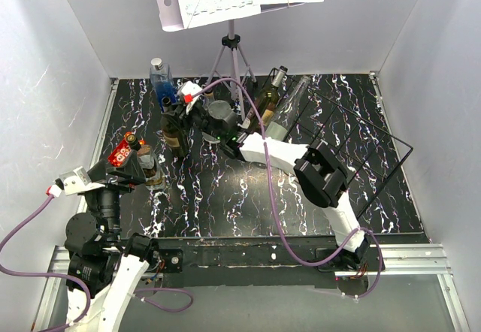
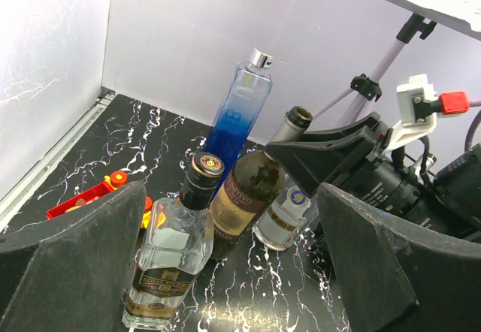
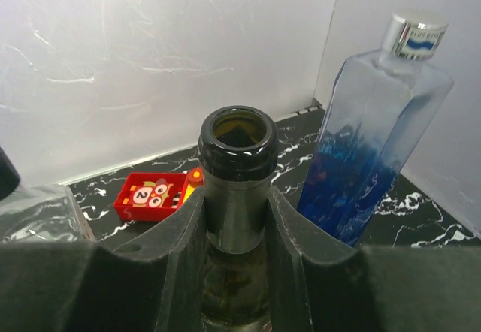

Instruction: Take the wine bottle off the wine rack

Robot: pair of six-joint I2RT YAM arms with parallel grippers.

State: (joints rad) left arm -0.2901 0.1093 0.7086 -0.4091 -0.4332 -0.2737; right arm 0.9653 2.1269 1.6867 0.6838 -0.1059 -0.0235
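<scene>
black marbled table [image 1: 225, 197], right tool [image 3: 237, 206] pinching wine bottle [image 3: 237, 140] neck, left tool [image 2: 231, 197] spread, wine rack [image 1: 353, 140] only overhead

Our right gripper [image 3: 237, 230] clasps the neck of the dark wine bottle [image 3: 236, 144], one pad pressed to each side just below its open mouth. At 2 o'clock from it we see a blue square bottle [image 3: 376, 137] standing upright with a silver cap. At 9 o'clock a red toy block [image 3: 150, 195] lies on the black marbled table [image 3: 425, 215]. A clear bottle [image 3: 37, 212] shows at the 8 o'clock edge.

White shells over black joints cover my arms [image 1: 274, 152]; purple cables [image 1: 271, 208] trail off; my fingers [image 2: 75, 257] are black wedges.
</scene>
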